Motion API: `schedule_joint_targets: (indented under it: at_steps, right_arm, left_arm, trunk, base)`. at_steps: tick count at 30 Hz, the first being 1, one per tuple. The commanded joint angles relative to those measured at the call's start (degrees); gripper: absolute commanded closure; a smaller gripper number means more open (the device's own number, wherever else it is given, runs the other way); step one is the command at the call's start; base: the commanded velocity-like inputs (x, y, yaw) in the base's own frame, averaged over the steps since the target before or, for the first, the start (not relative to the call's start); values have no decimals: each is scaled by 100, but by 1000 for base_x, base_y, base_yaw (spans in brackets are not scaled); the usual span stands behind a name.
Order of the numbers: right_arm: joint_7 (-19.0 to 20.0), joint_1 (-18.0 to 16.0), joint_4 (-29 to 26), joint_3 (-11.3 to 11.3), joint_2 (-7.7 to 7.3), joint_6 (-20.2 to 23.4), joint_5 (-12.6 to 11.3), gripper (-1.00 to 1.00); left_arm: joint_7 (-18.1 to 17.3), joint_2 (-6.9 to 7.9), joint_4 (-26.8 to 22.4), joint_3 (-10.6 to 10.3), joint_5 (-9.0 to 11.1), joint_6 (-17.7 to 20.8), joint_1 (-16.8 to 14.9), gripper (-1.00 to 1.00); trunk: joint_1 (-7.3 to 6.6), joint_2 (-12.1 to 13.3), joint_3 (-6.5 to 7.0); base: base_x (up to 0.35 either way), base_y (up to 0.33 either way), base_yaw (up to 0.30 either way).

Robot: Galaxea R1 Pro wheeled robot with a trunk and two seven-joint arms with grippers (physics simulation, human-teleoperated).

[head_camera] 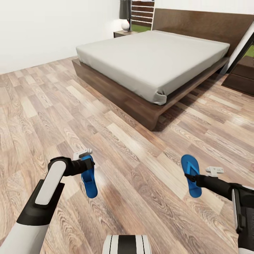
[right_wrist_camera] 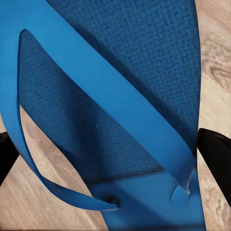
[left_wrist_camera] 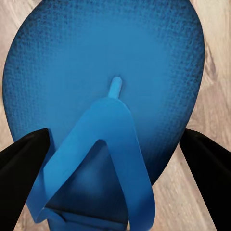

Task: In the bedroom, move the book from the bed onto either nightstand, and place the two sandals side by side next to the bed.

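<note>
Left pincer (head_camera: 85, 164) and right pincer (head_camera: 192, 178) each clamp one of two sandals (head_camera: 89, 180) (head_camera: 191, 174).

Two bright blue plastic sandals (head_camera: 89, 180) (head_camera: 191, 174) show dimpled soles. The pale grey-white mattress bed (head_camera: 151, 60) has a dark brown frame; the wood-plank floor (head_camera: 134, 169) is light brown and streaked.

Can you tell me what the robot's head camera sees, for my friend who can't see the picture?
Two robot arms each hold a bright blue sandal over a wood-plank floor: the left tool holds the left sandal, and the right tool holds the right sandal. Beyond them stands a big bed with a pale grey mattress and dark wooden frame.
</note>
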Motion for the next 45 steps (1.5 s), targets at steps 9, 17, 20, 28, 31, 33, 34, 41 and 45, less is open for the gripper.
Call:
schedule_joint_targets:
  at_steps: [9, 17, 20, 28, 31, 33, 34, 41, 45]
  right_arm:
    - [-342, -15, 219, 146, 13, -11, -6, 100]
    - [-436, -16, 265, 209, 17, -22, -35, 100]
    - [-430, -17, 271, 222, 18, -24, -41, 100]
    - [-421, -11, 256, 235, 18, -26, -45, 100]
    - [-420, -9, 243, 238, 17, -23, -47, 100]
    - [-420, -9, 240, 238, 17, -22, -49, 100]
    - [-422, -9, 238, 238, 18, -19, -50, 100]
    - [-424, -8, 228, 240, 18, -16, -51, 100]
    - [-426, -8, 224, 240, 18, -17, -50, 100]
  left_arm:
    - [57, 2, 0, -1, 44, 10, -1, 100]
    - [61, 4, 18, 3, 33, 10, 0, 100]
    - [62, 3, 45, 2, 26, 10, 0, 100]
    - [72, 2, 71, 2, -11, 8, 7, 100]
    - [84, 2, 80, 3, -21, 9, 8, 100]
    - [89, 2, 82, 2, -23, 9, 8, 100]
    - [92, 2, 82, 4, -24, 9, 8, 100]
    - [99, -5, 92, 10, -26, 7, 7, 100]
    - [106, -3, 120, -7, -30, 8, 2, 100]
  trunk:
    - [-1, -2, 82]
    - [-1, -2, 158]
    - [-1, -2, 186]
    - [-1, -2, 262]
    - [-1, -2, 291]
    - [-1, -2, 310]
    - [-1, -2, 319]
    - [-1, -2, 386]
    - [-1, -2, 424]
  base:
    - [0, 0, 0]
    - [0, 0, 0]
    - [0, 0, 0]
    - [0, 0, 0]
    - [0, 0, 0]
    - [0, 0, 0]
    - [0, 0, 0]
    - [0, 0, 0]
    - [0, 0, 0]
